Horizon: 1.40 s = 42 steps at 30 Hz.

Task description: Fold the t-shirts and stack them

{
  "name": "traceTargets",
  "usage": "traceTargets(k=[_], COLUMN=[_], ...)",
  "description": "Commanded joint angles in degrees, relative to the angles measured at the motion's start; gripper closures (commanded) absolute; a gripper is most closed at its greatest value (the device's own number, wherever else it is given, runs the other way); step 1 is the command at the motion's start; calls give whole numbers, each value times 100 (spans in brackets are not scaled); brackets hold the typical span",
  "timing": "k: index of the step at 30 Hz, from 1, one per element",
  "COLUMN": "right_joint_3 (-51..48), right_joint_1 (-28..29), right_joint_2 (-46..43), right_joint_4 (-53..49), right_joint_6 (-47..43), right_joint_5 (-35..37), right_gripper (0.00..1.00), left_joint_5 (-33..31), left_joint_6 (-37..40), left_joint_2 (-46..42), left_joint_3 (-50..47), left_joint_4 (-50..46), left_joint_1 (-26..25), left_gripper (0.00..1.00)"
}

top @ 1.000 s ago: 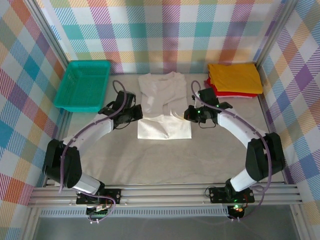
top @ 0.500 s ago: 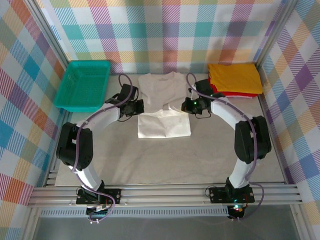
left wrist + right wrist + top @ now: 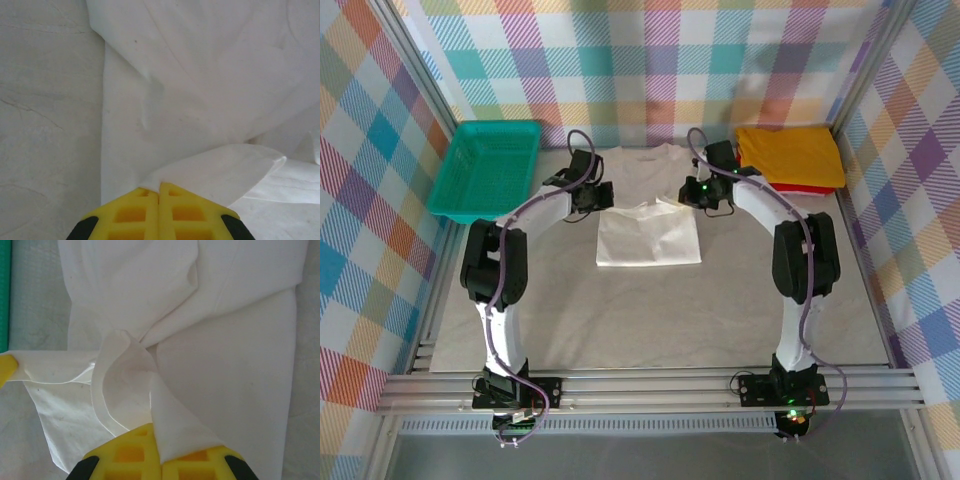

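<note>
Top view: the white t-shirt (image 3: 648, 235) lies mid-table toward the back, half folded. The left gripper (image 3: 600, 197) and right gripper (image 3: 686, 192) are at its 2 side edges. The yellow t-shirt (image 3: 790, 155) sits folded on the red t-shirt (image 3: 800, 189) in the far right corner, and the teal basket (image 3: 485, 170) is far left.

Left wrist: jaws clenched tight on a fold of the white cloth.

Right wrist: same deal, pinching a raised flap of that shirt.
</note>
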Motion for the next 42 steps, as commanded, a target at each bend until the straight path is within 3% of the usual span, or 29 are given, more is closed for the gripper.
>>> traceTargets(k=[1,2,4,5,6,9,11,13,17,19,20,23,28,35,42], right_joint_3=[462,655,1183,1579,2005,3097,3086,2524,240,-662,-955,-969,-534,-1776,-2473], right_joint_1=[-92,-108,-185,-223,-265,-358,-350,-332,-227,-165,-121,-21,10,126,134], right_joint_2=[308,445,793,1004,1222,1590,1355,853,-542,-967,-1064,-792,-169,-458,-173], right_joint_4=[-159,-212,-399,-596,-882,-1570,-1686,-1544,-358,211,436,561,438,1068,1400], right_joint_6=[-188,-199,-216,-241,-245,-291,-379,-355,-24,172,193,130,448,654,783], right_joint_5=[76,85,50,63,128,132,173,142,-22,-198,-311,-444,-510,-689,-694], right_gripper=[88,87,85,73,69,69,57,59,60,82,85,94,100,100,100], left_joint_5=[-38,-91,-238,-271,-291,-433,-602,-695,-605,-523,-443,-290,-145,171,208], left_joint_6=[184,209,264,267,281,497,506,453,242,34,-10,-105,-471,-1132,-1383], left_joint_2=[435,576,942,1098,1252,1476,1167,562,-889,-1316,-1429,-1356,-831,-880,-552], left_joint_3=[620,808,1416,1736,2133,3195,3220,2452,-23,-990,-1341,-1707,-1701,-3023,-3539], left_joint_4=[-365,-449,-646,-737,-839,-1314,-1460,-1152,84,638,953,1328,1594,2513,2677], left_joint_1=[164,192,292,348,407,456,435,360,36,-101,-148,-189,-207,-277,-277], left_gripper=[100,100,75,61,53,53,52,51,50,50,52,59,64,65,65])
